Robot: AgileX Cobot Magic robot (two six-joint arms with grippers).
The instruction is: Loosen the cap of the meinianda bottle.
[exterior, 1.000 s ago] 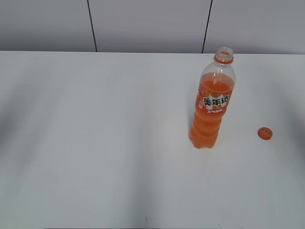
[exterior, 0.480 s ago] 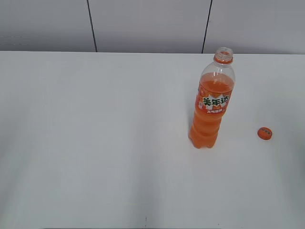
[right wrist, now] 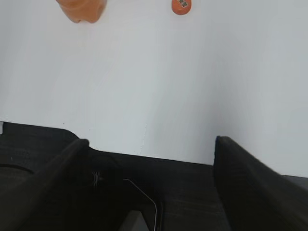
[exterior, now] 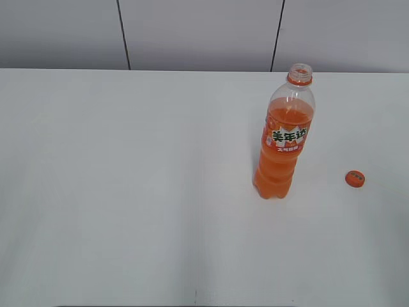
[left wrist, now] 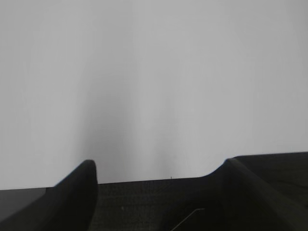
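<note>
The meinianda bottle (exterior: 284, 141) stands upright on the white table, right of centre, with its neck open and no cap on it. Its orange base shows at the top left of the right wrist view (right wrist: 82, 9). The orange cap (exterior: 354, 178) lies on the table to the right of the bottle; it also shows in the right wrist view (right wrist: 181, 6). My left gripper (left wrist: 161, 166) is open and empty over bare table. My right gripper (right wrist: 149, 144) is open and empty, well short of the cap. Neither arm shows in the exterior view.
The white table (exterior: 128, 192) runs to a grey panelled wall (exterior: 192, 32) at the back. Its dark front edge (right wrist: 154, 168) shows under both grippers.
The cap has not shifted on the table and lies still. A faint shadow at the right edge has withdrawn. The bottle has not moved.
</note>
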